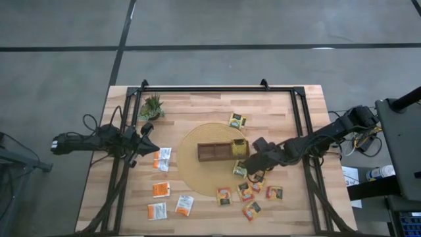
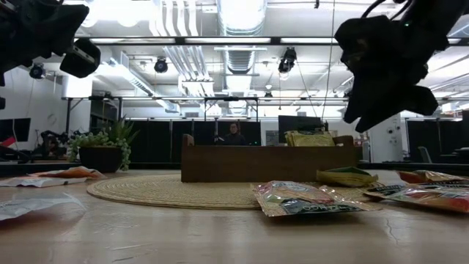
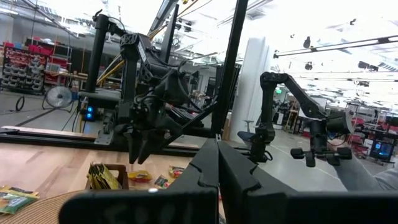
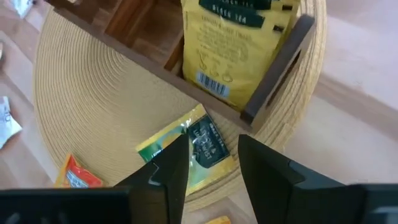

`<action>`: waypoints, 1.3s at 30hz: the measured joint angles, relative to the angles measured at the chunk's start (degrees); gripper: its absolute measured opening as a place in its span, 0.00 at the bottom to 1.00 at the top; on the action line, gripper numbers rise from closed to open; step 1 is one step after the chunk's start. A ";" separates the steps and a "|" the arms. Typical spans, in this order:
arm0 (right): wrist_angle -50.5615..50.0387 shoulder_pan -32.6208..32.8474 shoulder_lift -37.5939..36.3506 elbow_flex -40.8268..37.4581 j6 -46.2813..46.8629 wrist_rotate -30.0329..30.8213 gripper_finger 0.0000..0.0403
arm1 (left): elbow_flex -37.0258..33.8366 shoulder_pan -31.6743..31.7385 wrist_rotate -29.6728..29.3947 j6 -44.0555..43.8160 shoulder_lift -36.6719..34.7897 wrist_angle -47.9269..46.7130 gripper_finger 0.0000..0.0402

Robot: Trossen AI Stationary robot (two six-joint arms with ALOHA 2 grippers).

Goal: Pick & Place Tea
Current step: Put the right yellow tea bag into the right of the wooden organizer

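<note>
A: From overhead, where do things lie?

B: A dark wooden tray (image 1: 214,151) sits on a round woven mat (image 1: 191,172) mid-table, with yellow-green sachets (image 1: 239,147) standing in its right-end compartment. The right gripper (image 1: 245,160) hangs just beside that end, over a yellow-green sachet (image 1: 239,170) lying at the mat's edge. More sachets are scattered on the table: orange-brown ones (image 1: 252,195) below the right arm, white-and-orange ones (image 1: 162,158) on the left. The left gripper (image 1: 148,136) hovers at the left side, near a potted plant (image 1: 152,106).

A: And at table height?

B: The tray (image 2: 260,161) stands across the mat, yellow-green packets (image 2: 309,138) showing above its rim. The right gripper (image 2: 381,106) hangs in the air, clear of the surface. A sachet (image 2: 304,199) lies flat up front.

A: The left wrist camera?

B: The left arm's fingers (image 3: 216,171) are pressed together, holding nothing.

A: The right wrist camera?

B: Its fingers (image 4: 171,171) stand apart above the loose yellow-green sachet (image 4: 186,146), not touching it. The tray's end compartment (image 4: 280,65) holds upright yellow-green packets (image 4: 230,43).
</note>
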 joint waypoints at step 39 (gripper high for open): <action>11.92 0.22 6.93 -6.60 4.62 -7.88 0.31 | 0.02 -0.01 0.01 0.00 0.00 0.02 0.00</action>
